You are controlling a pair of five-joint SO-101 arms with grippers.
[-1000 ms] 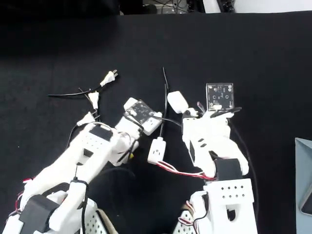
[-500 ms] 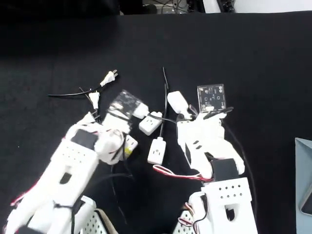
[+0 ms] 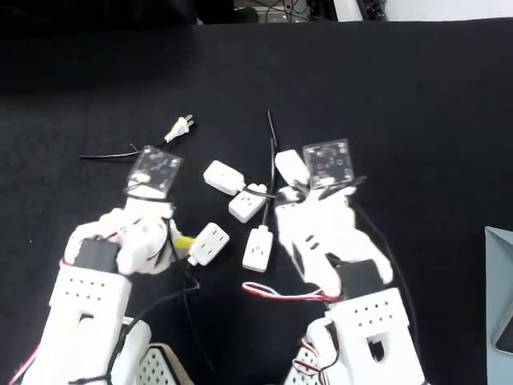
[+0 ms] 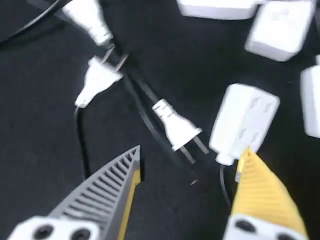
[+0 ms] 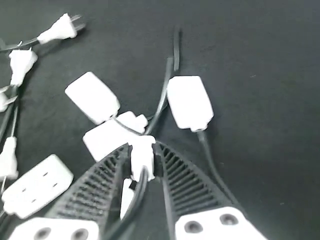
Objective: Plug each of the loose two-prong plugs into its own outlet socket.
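Left arm: reaches forward from the near edge, wrist pitched down. Left end effector: fingers spread wide, nothing between them. Right arm: alongside, leaning slightly toward the left arm. Right end effector: fingers pinched together on a small white plug, tips pointing down and forward.

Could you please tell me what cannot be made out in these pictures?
Right wrist view: the white plug's prongs, hidden between the right gripper's fingers.
High view: that plug, under the right arm's wrist.
Left wrist view: an outlet socket, cut off by the picture's edge.
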